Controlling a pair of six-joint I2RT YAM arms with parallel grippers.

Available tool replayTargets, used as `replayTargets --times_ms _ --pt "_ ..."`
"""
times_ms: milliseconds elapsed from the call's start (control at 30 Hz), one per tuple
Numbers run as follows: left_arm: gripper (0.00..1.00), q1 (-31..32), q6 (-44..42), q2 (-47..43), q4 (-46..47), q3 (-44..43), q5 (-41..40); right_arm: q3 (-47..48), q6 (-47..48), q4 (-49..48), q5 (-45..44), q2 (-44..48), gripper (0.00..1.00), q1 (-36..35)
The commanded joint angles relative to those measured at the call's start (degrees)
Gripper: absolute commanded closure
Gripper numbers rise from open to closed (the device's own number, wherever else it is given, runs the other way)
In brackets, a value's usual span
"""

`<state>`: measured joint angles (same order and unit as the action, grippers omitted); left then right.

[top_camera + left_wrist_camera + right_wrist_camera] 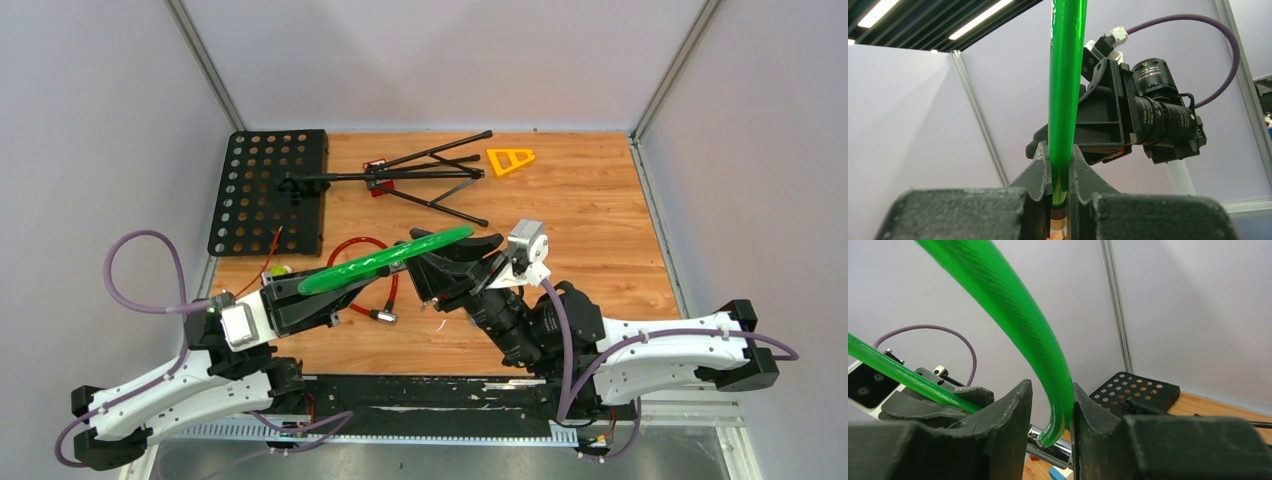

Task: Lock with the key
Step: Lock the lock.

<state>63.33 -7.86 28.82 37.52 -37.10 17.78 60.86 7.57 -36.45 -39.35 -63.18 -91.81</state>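
Green cable lock (385,262) held aloft above the wooden table (590,250), stretched between both arms. Left gripper (1060,167) clamped tight on the cable near its metal end. Right gripper (1050,400) around another stretch, jaws apart (gap showing on one side, cable touching only one finger). Red cable (350,243) lying on the table below, black perforated plate (268,190) at far left.

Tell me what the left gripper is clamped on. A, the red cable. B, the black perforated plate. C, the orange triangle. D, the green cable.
D: in the left wrist view, the left gripper is pinched shut on the green cable, which runs up between its jaws.
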Motion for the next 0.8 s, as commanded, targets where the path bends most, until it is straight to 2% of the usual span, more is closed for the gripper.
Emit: replayTargets --times_ms 0,267,533,767 --pt "1.0 -0.1 -0.6 0.7 1.6 0.0 -2.6 -1.1 -0.4 3.6 3.7 0.4 0.65 -1.0" --pt "1.0 -0.1 0.0 1.1 1.9 0.1 -4.4 -3.1 -0.2 2.3 3.4 2.6 0.49 -1.0" --pt "1.0 -0.1 2.3 0.6 4.5 1.7 -8.3 -5.3 0.4 1.4 3.8 4.7 0.37 -1.0" --pt "1.0 -0.1 2.5 0.0 5.3 2.0 -9.9 -7.4 1.3 0.7 4.8 6.4 0.33 -1.0"
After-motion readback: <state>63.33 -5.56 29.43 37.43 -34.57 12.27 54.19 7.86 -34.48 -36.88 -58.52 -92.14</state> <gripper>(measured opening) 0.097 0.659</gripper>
